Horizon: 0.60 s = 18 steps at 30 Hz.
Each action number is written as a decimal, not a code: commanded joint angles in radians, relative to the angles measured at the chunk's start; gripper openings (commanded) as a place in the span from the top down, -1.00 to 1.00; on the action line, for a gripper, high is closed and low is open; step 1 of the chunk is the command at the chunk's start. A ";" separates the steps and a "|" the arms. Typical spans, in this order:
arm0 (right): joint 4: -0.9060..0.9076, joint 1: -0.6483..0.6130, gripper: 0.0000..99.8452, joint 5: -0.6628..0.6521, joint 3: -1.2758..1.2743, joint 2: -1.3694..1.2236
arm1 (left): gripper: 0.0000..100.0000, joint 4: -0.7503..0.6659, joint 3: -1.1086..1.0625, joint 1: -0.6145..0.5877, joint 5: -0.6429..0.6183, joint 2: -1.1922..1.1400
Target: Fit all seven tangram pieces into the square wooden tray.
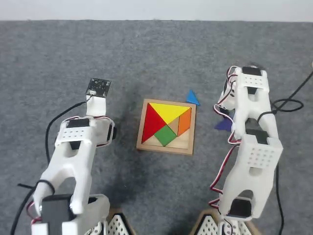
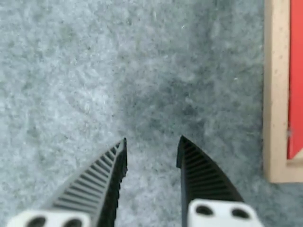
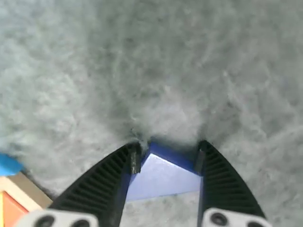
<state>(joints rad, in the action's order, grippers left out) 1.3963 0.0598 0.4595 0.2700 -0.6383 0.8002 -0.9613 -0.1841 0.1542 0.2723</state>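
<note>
The dark blue wooden triangle [image 3: 161, 177] lies flat on the grey carpet [image 1: 73, 58], just right of the square wooden tray [image 1: 141, 125] and outside it. The right gripper [image 3: 168, 146] straddles it, jaws narrowed with a finger against each side edge.

Expect a light, rigid, smooth piece. Grip low across two opposing edges, because the thin sides may slip or pivot.

A red triangle [image 1: 152, 122], yellow triangle [image 1: 168, 112], orange parallelogram [image 1: 184, 121] and green square [image 1: 165, 134] sit inside the tray. A light blue wooden triangle [image 1: 192, 97] lies just beyond the tray's far right corner.

The left gripper [image 2: 152, 142] hangs left of the tray, empty, jaws partly apart.
</note>
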 commanded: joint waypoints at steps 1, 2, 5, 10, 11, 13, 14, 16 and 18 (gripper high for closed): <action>0.044 0.007 0.59 0.069 0.044 0.111 | 0.67 -0.020 0.042 -0.008 -0.003 0.005; 0.061 0.002 0.59 0.080 0.044 0.134 | 0.67 -0.020 0.042 -0.008 -0.003 0.005; 0.093 -0.024 0.59 0.086 0.043 0.191 | 0.67 -0.020 0.042 -0.008 -0.003 0.005; 0.124 -0.085 0.59 0.157 -0.035 0.142 | 0.67 -0.020 0.044 -0.008 -0.003 0.005; 0.119 -0.101 0.59 0.164 -0.055 0.114 | 0.67 -0.020 0.044 -0.008 -0.003 0.005; 0.122 -0.130 0.59 0.181 -0.061 0.050 | 0.67 -0.020 0.044 -0.008 -0.003 0.005; 0.120 -0.139 0.59 0.193 -0.060 0.019 | 0.67 -0.020 0.042 -0.008 -0.003 0.005; 0.105 -0.143 0.59 0.245 -0.043 -0.038 | 0.67 -0.020 0.042 -0.008 -0.003 0.005; 0.117 -0.127 0.59 0.287 0.003 -0.079 | 0.67 -0.020 0.041 -0.008 -0.003 0.005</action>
<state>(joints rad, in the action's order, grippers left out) 1.5083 -0.0767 0.6882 0.2286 -0.6705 0.8002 -0.9613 -0.1841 0.1542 0.2723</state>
